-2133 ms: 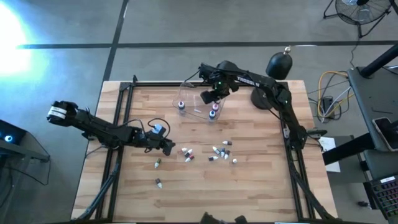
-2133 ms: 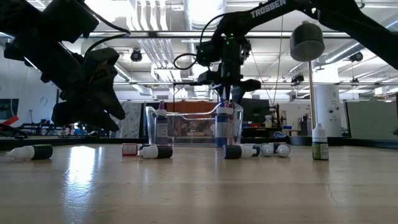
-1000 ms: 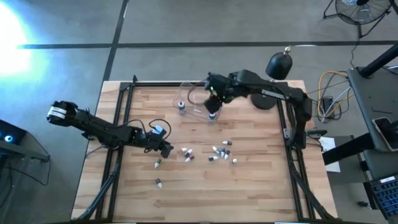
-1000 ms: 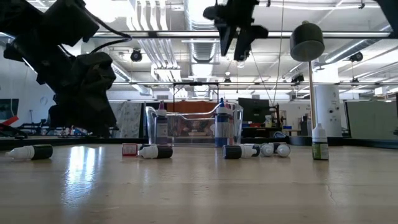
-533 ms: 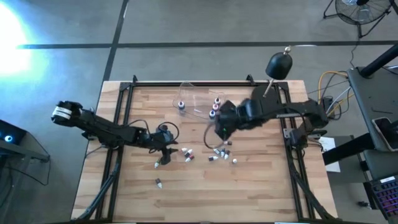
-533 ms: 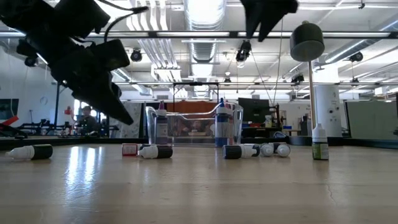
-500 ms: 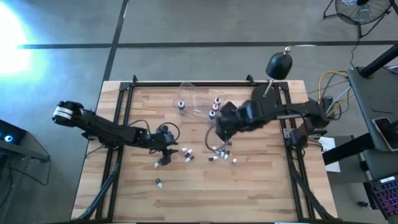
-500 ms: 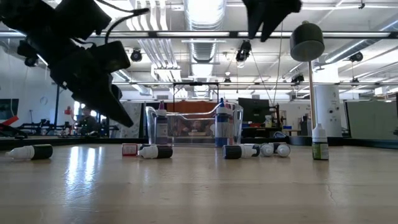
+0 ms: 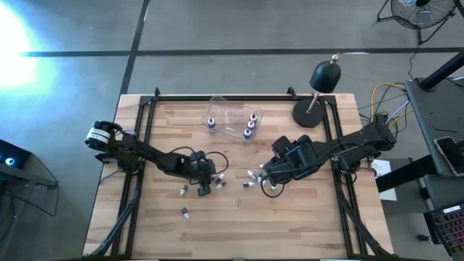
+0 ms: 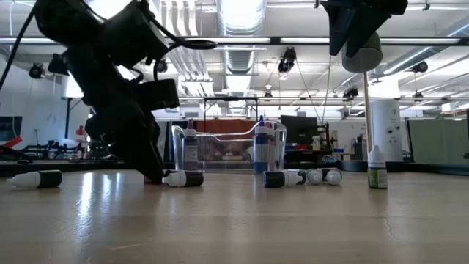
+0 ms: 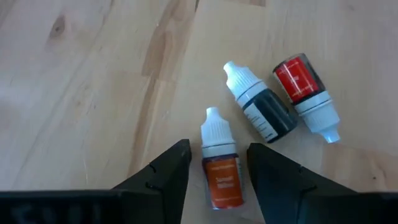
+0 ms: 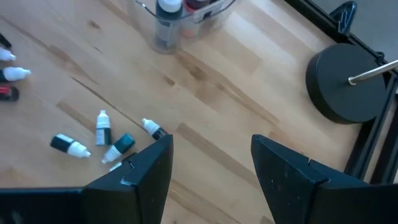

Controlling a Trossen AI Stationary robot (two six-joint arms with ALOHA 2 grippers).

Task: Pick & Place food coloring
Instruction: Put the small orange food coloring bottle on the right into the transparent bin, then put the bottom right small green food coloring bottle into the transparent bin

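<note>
High view: left gripper (image 9: 204, 190) is low and right gripper (image 9: 267, 183) raised over loose food coloring (image 9: 250, 176), well apart from the clear tub (image 9: 217, 105).
Left wrist view: open, empty fingers (image 11: 163, 173) straddle an orange bottle (image 11: 220, 167); next, closing on it.
Right wrist view: right jaws open, empty, above scattered bottles (image 12: 103, 129)

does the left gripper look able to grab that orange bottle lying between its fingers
Probably yes. The left gripper is open, and the orange bottle lies flat between its fingers, with a gap on each side. The dark bottle beside it lies apart.
</note>
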